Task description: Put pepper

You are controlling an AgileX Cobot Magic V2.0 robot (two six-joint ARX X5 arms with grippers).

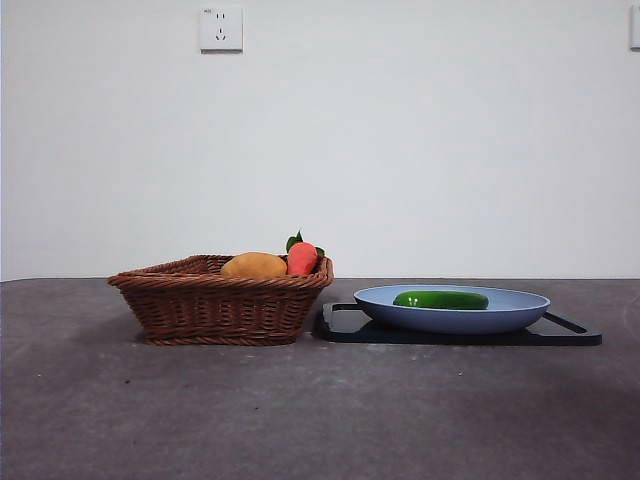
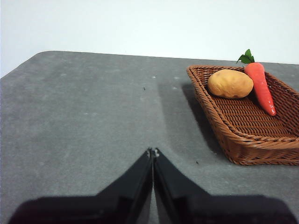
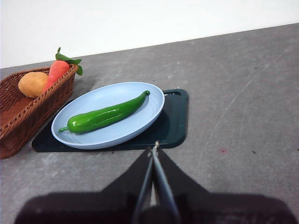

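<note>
The pepper (image 1: 441,299) is a glossy dark green long vegetable lying in a light blue plate (image 1: 520,312). It also shows in the right wrist view (image 3: 105,115), lying across the plate (image 3: 140,125). My right gripper (image 3: 153,148) is shut and empty, hovering above the table a short way from the plate's rim. My left gripper (image 2: 153,152) is shut and empty over bare table beside the wicker basket (image 2: 243,140). Neither gripper shows in the front view.
The plate sits on a dark tray (image 1: 575,331) (image 3: 175,126). The brown wicker basket (image 1: 215,305) stands left of it and holds a yellow-orange fruit (image 1: 254,266) (image 2: 230,83) and a red-orange one with green leaves (image 1: 301,257) (image 2: 259,87).
</note>
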